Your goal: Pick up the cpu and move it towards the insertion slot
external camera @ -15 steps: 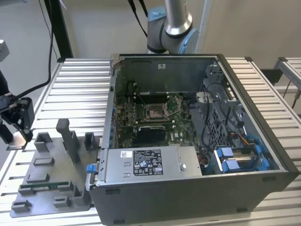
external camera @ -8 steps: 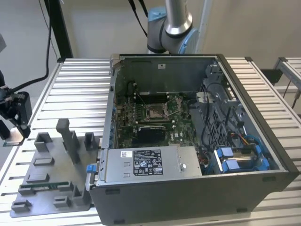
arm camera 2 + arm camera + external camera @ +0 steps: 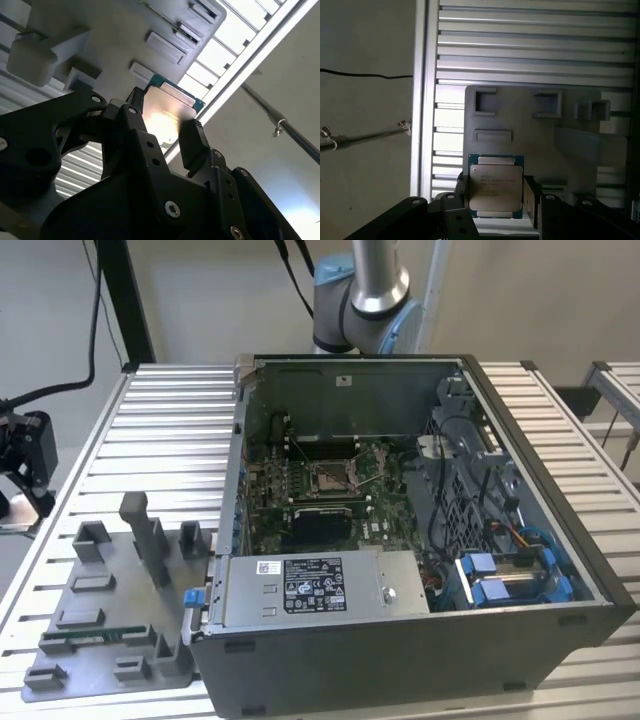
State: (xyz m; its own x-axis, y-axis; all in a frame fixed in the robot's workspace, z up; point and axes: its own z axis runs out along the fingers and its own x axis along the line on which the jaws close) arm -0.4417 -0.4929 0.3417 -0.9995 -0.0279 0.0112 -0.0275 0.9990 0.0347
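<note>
A ribbed silver table (image 3: 170,420) stands before a plain pale wall (image 3: 200,300); a black cable (image 3: 98,310) hangs beside a dark post (image 3: 125,300).

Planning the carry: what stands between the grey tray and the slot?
The case wall, in the exterior view: the tray sits outside it, the slot inside.

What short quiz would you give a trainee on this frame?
1. True or false: the gripper is shut on the cpu.
2. The insertion slot sits: A) on the slatted table, B) inside the open computer case, C) on the floor.
3. In the first wrist view, what grey thing lies behind the cpu?
Key: 1 true. 2 B. 3 the moulded fixture tray.
</note>
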